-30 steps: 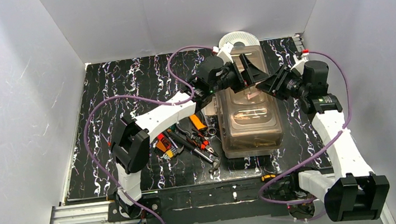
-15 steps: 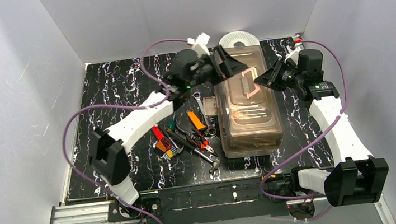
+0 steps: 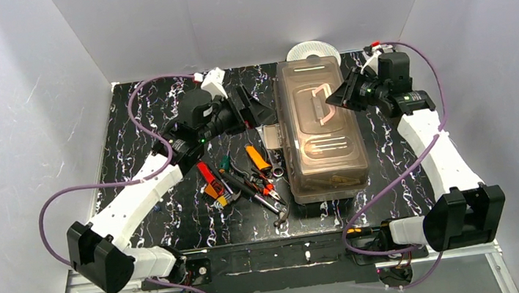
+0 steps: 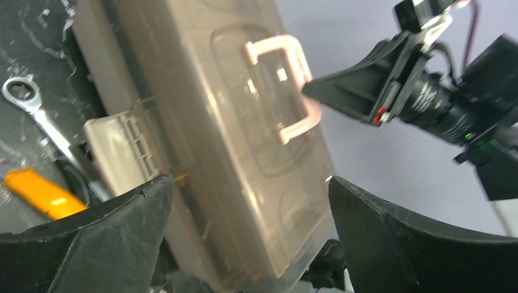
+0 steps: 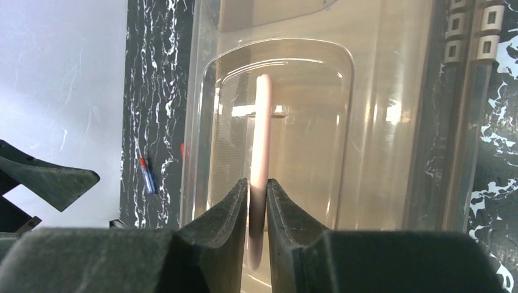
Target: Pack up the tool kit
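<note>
Handle (image 5: 262,122) between R end effector (image 5: 257,183) fingers (image 5: 214,223)

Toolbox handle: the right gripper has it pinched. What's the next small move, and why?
Probably raise the right gripper slightly to swing the toolbox lid up. It is shut on the handle, the lid is closed, the hand tools lie outside on the table, and the left gripper stands open, clear of the box.

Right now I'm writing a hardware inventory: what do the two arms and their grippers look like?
The left arm and right arm have white shell links with black joint housings; a purple cable loops along each. The left gripper and right gripper have black, wedge-shaped fingers.
</note>
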Controlling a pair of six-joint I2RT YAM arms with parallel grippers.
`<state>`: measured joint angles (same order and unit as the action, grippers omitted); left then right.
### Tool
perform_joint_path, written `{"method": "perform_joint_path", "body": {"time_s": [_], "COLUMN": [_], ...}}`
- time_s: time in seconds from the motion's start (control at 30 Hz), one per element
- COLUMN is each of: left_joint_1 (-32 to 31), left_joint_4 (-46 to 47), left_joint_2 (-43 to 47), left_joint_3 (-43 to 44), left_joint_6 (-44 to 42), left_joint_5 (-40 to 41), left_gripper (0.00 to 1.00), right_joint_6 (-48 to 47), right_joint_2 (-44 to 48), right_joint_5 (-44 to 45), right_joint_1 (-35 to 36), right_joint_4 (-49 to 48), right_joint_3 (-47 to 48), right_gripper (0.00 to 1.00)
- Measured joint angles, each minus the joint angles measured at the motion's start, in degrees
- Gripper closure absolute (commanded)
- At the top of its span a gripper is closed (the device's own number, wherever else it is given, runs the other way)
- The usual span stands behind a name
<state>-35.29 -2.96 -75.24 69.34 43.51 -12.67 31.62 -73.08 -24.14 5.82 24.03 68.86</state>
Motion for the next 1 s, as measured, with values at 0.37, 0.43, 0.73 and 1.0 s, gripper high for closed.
{"method": "perform_joint_path", "body": {"time_s": [0.37,0.43,0.73,1.0], "left_joint_1": [0.81,0.85,1.05,1.07], "left_joint_4": [-6.36,-6.82,-8.96,-9.94], "left_joint_2": [6.45,6.88,7.87,8.28], "left_joint_3": [-6.05,-6.14,-7.43,-8.94], "left_joint_6": [-4.85,-5.42,-8.44,-9.33], "left_joint_5": [3.72,4.17,6.58,7.82], "left_gripper": [0.02,0.02,0.02,0.02], "right_joint_6": [-1.09,-1.38,-3.39,-3.61], "right_joint_2": [-4.68,-5.03,-6.54,-6.91], "right_joint_5": [4.31,5.16,10.23,11.39], "right_joint_1": [4.35,4.48,5.14,5.84], "right_joint_4": [1.68,1.99,5.53,7.02], "right_joint_3": [3.17,3.85,9.11,10.32], "right_gripper": [0.66,0.65,0.93,0.74]}}
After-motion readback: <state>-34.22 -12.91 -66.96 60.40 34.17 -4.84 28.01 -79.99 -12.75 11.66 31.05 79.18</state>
